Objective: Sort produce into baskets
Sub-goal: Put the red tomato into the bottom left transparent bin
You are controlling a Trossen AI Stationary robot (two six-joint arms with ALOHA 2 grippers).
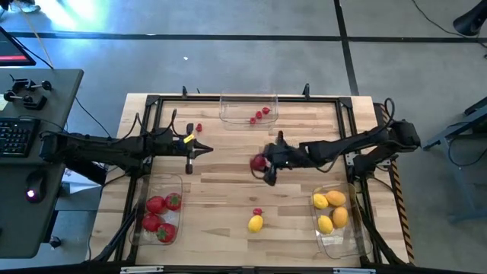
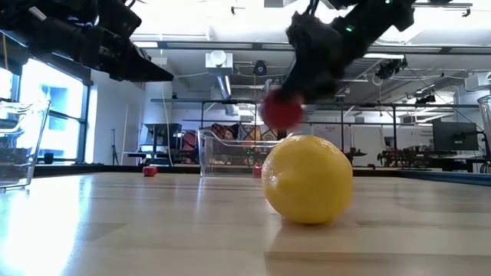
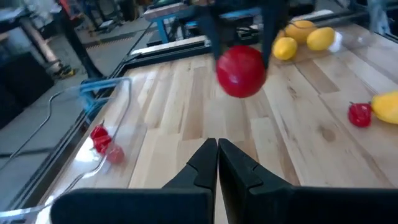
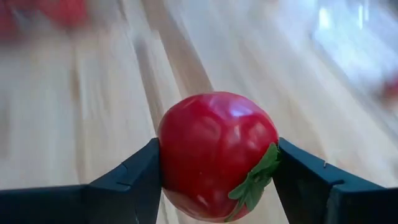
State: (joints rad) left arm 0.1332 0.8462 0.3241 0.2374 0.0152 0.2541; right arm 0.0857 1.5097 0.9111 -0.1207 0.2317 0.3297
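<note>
Gripping a tomato [image 4: 214, 155] between its fingers, the right claw [image 1: 264, 169] hangs above the surface [image 1: 228, 190]. A lemon [image 1: 256, 223] lies near below it. The left claw [image 1: 199, 149] waits shut, well apart.

A grey concrete floor [image 1: 228, 68] crossed by dark lines was seen at the frame's top; a desk [image 1: 46, 114] with a keyboard [image 1: 17, 135] stood at left.

R hand [image 1: 261, 162] clamped on tomato [image 1: 259, 161] mid-table; L hand [image 1: 199, 148] closed.
</note>
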